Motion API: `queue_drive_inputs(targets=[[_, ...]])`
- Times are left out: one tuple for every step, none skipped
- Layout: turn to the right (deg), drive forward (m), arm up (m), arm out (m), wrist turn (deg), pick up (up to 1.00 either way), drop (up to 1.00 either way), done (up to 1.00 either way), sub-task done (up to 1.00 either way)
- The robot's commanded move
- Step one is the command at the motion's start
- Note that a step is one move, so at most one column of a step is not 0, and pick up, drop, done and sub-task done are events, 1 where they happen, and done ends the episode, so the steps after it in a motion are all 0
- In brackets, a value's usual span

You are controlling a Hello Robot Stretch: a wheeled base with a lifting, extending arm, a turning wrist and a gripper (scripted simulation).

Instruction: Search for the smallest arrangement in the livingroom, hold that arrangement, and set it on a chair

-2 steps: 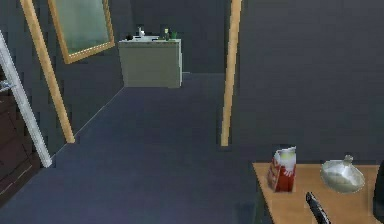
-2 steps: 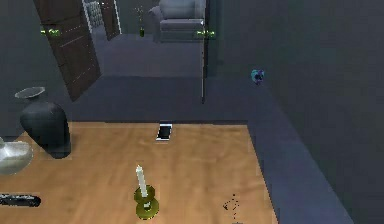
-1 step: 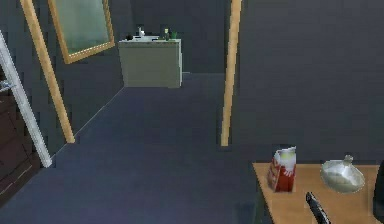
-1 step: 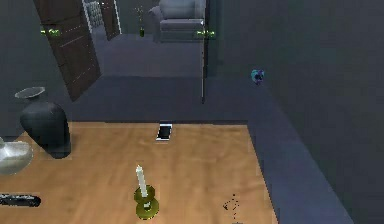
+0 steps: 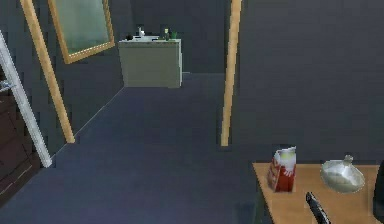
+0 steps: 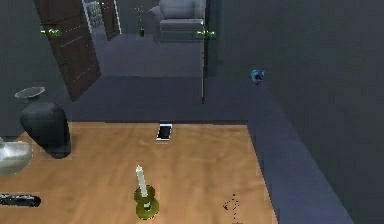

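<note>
— Where's our arrangement?
— We're not sure yet. A slim stalky thing (image 6: 139, 20) stands past the open door (image 6: 72, 50), just beside the grey armchair (image 6: 180, 18). A green bit (image 5: 172, 35) also tops the far cabinet (image 5: 150, 62).
— And the hand?
— We cannot tell its state. We should steer wide of this bench (image 6: 200, 170) and compare sizes before committing.

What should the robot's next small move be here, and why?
Probably turn toward the open doorway past the wooden table: a grey armchair stands beyond it, suggesting the living room. The table bears a dark vase, a phone and a candle, none looking like an arrangement.
</note>
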Motion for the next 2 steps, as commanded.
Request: queue_drive_inputs(targets=[[0.0, 0.0, 0.1, 0.0, 0.0, 0.0, 0.0, 0.0, 0.0], [0.0, 0.0, 0.0, -0.08, 0.0, 0.0, 0.0, 0.0, 0.0]])
